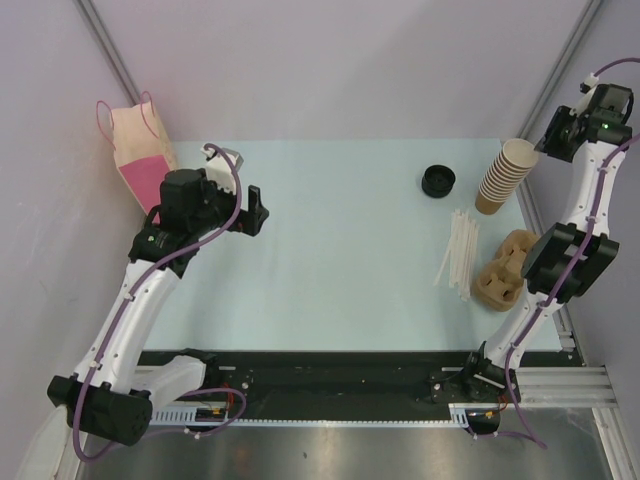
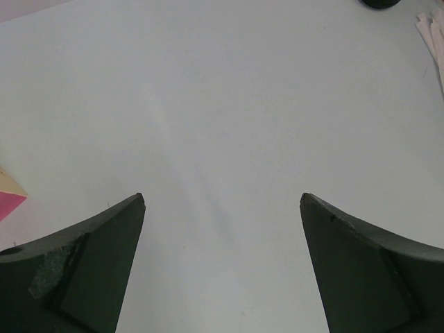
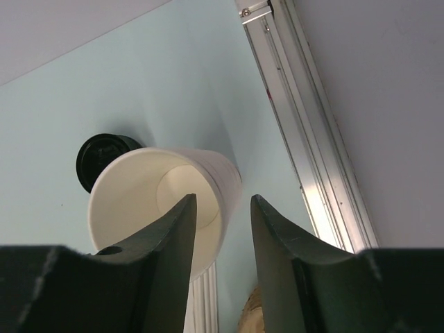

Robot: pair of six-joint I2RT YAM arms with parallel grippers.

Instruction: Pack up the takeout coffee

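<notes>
A round black lid lay on the far right part of the pale table. It had nothing touching it. Just to its right rose the stack of lidless tan cups, leaning a little, near the table's right edge. In the right wrist view the black lid showed just beyond the stack's open top cup.

The right gripper hung at the top of that stack, well above the table. Its fingers stood a narrow way apart, and the top cup's rim and wall showed in the gap between them. Whether either finger touched the cup could not be told.

Nearer than the stack lay a bundle of white straws, and just right of them the brown moulded-pulp carrier, partly behind the right arm.

Well apart, on the left side of the table, the left gripper was spread wide and held nothing. Its wrist view showed only bare table between the two dark fingers. A pink and cream paper bag with pink handles stood at the far left corner, behind the left arm.
</notes>
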